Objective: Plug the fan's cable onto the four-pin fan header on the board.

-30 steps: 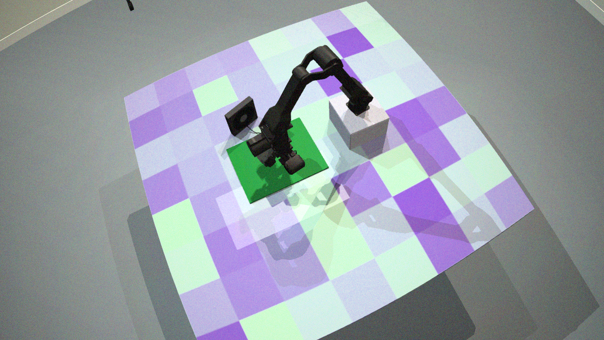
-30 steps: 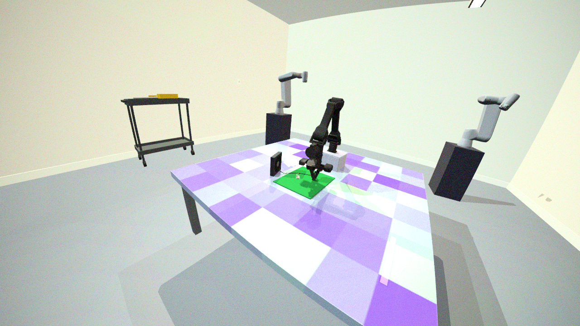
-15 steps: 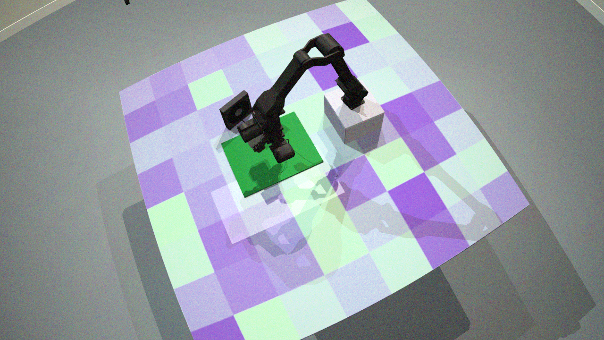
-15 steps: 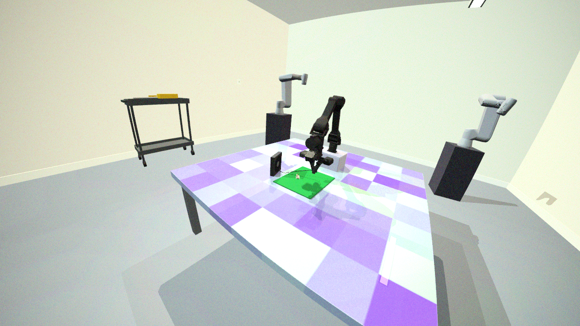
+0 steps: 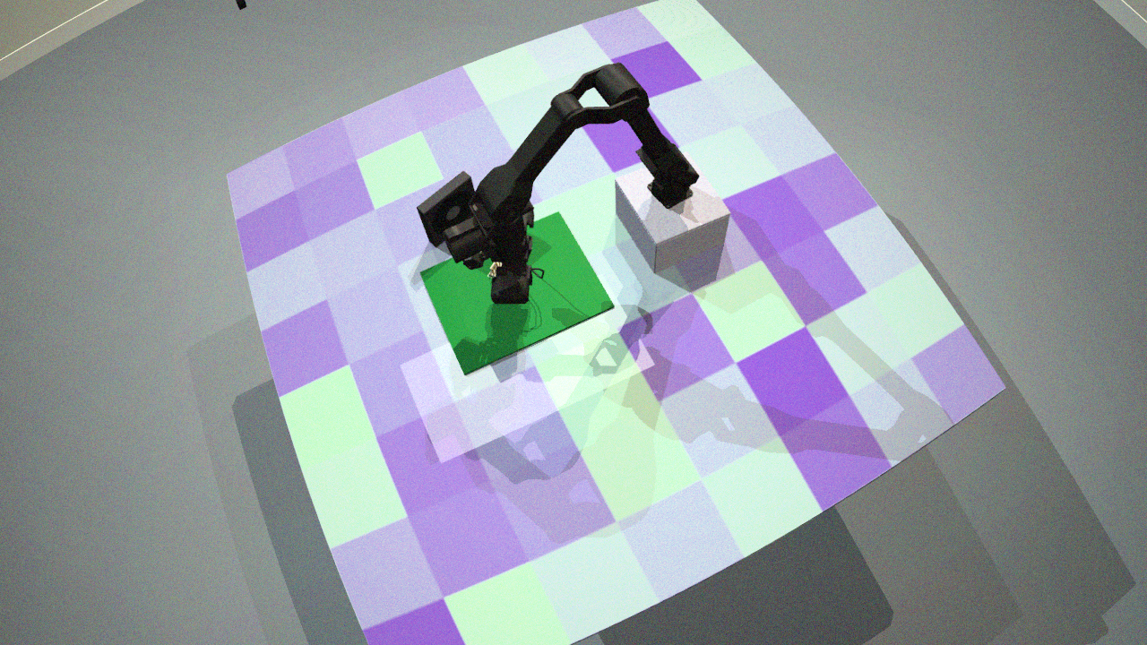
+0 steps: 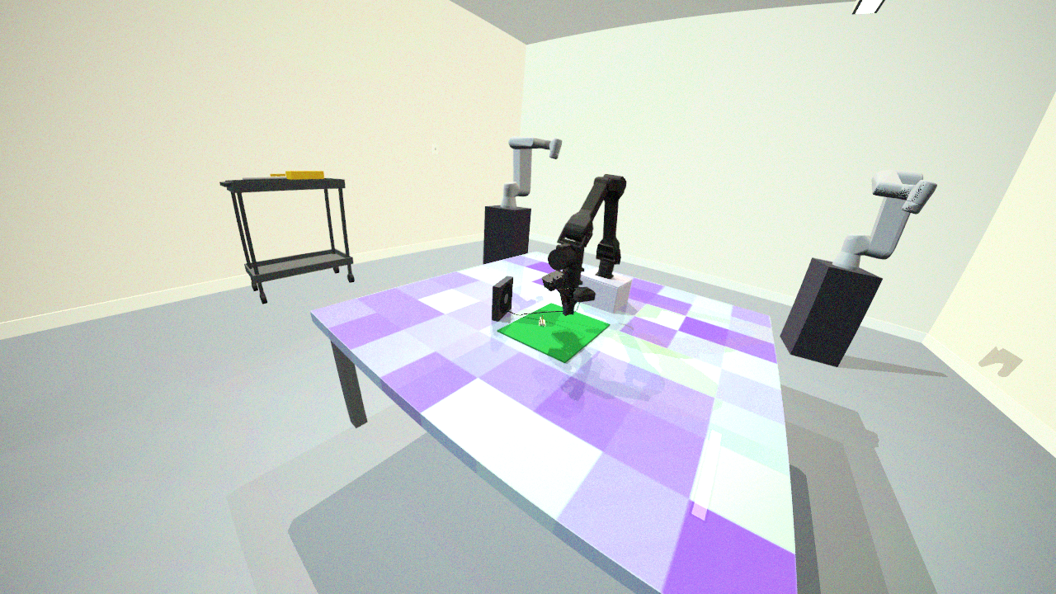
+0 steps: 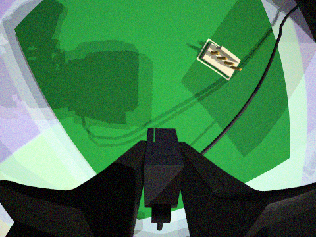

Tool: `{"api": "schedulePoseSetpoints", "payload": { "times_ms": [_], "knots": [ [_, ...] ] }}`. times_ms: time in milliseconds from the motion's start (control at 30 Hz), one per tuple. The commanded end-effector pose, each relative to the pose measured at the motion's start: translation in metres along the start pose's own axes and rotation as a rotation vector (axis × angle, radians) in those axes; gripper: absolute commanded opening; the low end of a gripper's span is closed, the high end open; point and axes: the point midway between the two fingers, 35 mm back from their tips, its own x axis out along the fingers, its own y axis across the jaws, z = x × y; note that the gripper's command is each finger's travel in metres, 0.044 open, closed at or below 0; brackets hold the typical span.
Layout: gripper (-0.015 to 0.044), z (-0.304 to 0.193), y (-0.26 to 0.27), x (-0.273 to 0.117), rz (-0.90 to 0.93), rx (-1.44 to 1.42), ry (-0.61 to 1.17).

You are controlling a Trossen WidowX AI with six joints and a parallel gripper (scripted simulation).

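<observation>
My gripper (image 7: 161, 147) (image 6: 568, 309) is shut on the black fan plug (image 7: 162, 184), its fingertips on the plug's two sides. The plug is held above the green board (image 7: 171, 82) (image 5: 577, 272) (image 6: 531, 341). The white four-pin header (image 7: 217, 62) (image 5: 495, 269) (image 6: 542, 322) is empty, with its brass pins showing. In the wrist view it lies beyond the plug and to the right, its long side slanting down to the right. The black cable (image 7: 255, 92) curves from the plug to the upper right. In the top view the arm hides the plug.
The black fan (image 5: 451, 210) (image 6: 502, 299) stands upright beside the board, on the header's side. The arm's pale base block (image 5: 689, 261) (image 6: 619, 297) stands on the checkered table (image 5: 673, 553) (image 6: 509, 450) behind the board. A cart (image 6: 299, 261) and two grey arms stand away from the table.
</observation>
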Motion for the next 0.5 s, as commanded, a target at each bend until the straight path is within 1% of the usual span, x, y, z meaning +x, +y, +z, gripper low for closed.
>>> {"api": "schedulePoseSetpoints", "payload": {
  "times_ms": [0,467],
  "knots": [
    [0.0000,0.006,-0.003,-0.001,-0.001,0.146,-0.004],
    [0.0000,0.019,-0.014,-0.001,-0.001,0.633,-0.006]
  ]
}}
